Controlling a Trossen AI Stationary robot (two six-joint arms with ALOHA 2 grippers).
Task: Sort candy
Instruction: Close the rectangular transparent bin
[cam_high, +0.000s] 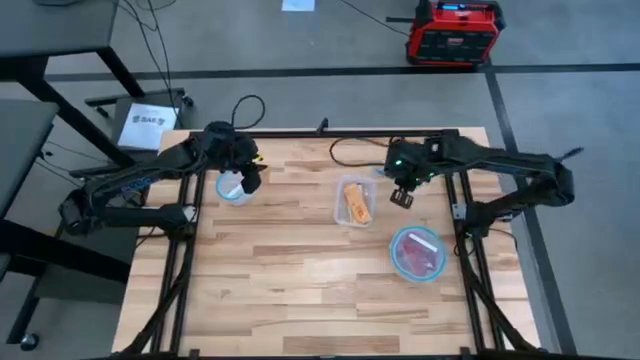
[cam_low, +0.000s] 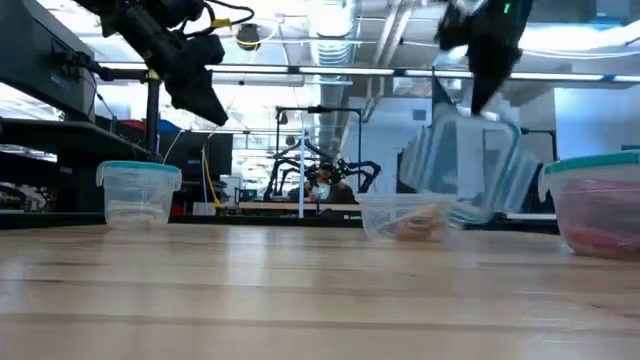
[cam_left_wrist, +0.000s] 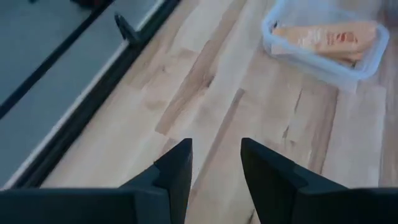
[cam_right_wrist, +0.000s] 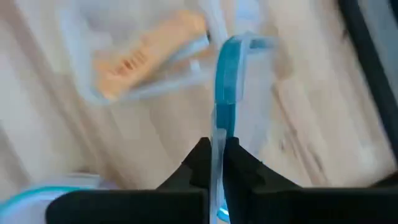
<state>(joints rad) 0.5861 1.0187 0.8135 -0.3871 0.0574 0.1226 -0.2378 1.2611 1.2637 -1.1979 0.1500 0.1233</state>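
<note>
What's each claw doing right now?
Left claw: open, empty, above the table.
Right claw: closed on a clear blue-rimmed lid.

Orange-white candy, red candy, blue-rimmed clear lid, pale wooden table.

Orange-white candy bars: several wrappers lying flat, stacked lengthwise inside the clear rectangular tub at mid-bench, between the two pairs of fingers and just beside the right pair. Red and magenta candy packets: heaped in the round blue-rimmed tub, near the right fingers, on the side away from the left pair. Contents of the round tub beneath the left fingers cannot be made out.
</note>
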